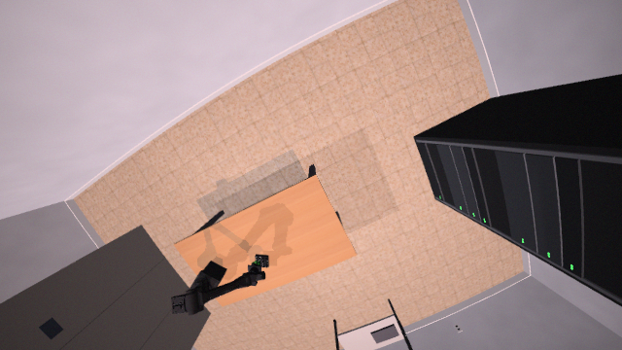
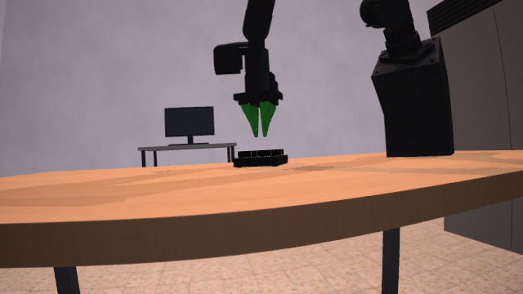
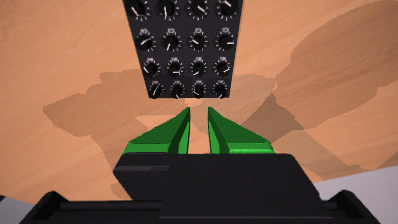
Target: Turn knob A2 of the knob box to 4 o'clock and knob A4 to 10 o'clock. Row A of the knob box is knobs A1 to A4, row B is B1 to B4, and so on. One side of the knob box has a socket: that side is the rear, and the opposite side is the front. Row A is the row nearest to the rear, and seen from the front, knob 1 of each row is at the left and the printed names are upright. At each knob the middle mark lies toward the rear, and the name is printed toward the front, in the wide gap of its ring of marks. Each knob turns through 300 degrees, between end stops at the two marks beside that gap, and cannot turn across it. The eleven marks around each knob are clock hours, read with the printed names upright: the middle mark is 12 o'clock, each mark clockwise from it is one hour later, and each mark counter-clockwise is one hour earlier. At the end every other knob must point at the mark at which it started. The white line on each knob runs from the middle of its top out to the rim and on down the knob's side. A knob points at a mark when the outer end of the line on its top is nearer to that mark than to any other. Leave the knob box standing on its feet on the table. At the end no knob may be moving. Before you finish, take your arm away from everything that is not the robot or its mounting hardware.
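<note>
The black knob box (image 1: pixel 264 260) (image 2: pixel 258 162) (image 3: pixel 185 55) stands on the table. In the wrist view the printed names lie above their knobs, so the rear and row A are at the bottom, with knob 1 at the right. Knob A2 (image 3: pixel 199 89) is second from the right; its line seems to point to the upper left, but is small. Knob A4 (image 3: pixel 156 90) is leftmost; its line slants between lower left and upper right. My gripper (image 2: pixel 261 136) (image 3: pixel 199 112) is slightly open and empty, above the box, touching no knob.
The other knobs stand close around A2 and A4, in four rows of four. The table (image 1: pixel 311 219) (image 2: pixel 327 184) (image 3: pixel 50 45) carries arm shadows. The arm's base block (image 2: pixel 417 110) stands to the right in the exterior view. A monitor (image 2: pixel 189 121) is in the background.
</note>
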`<move>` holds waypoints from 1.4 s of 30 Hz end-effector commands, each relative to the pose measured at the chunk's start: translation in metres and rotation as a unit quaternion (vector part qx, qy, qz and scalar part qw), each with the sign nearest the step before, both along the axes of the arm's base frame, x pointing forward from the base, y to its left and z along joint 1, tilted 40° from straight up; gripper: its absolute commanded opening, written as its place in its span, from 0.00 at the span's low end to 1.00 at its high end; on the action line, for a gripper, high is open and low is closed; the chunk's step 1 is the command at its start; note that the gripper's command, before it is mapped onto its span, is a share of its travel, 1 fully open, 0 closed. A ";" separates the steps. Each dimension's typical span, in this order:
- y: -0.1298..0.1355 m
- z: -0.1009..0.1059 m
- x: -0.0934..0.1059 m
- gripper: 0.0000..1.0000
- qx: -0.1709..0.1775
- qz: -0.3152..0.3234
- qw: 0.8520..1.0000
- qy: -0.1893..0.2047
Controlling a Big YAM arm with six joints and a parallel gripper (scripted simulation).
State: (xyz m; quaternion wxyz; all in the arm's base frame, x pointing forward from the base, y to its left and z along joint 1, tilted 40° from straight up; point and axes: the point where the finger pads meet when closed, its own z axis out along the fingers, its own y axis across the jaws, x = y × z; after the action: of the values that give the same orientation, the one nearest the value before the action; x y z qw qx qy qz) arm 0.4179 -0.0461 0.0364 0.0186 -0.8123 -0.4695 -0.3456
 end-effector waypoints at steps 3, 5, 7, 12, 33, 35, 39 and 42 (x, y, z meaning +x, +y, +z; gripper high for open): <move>-0.003 0.001 -0.001 0.19 -0.004 0.002 1.000 -0.002; -0.003 0.001 -0.001 0.19 -0.003 0.001 1.000 -0.001; -0.003 0.001 -0.001 0.19 -0.003 0.001 1.000 -0.001; -0.003 0.001 -0.001 0.19 -0.004 0.003 1.000 -0.002; -0.014 0.006 0.009 0.19 -0.120 0.162 0.976 -0.077; -0.017 0.007 0.010 0.19 -0.137 0.183 0.970 -0.088; -0.018 0.008 0.011 0.19 -0.160 0.215 0.958 -0.103; -0.017 0.009 0.012 0.19 -0.185 0.252 0.942 -0.119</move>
State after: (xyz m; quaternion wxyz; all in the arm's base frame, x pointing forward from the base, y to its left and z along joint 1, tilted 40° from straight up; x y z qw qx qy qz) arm 0.4241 -0.0540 0.0432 -0.0811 -0.6537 -0.6720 -0.3384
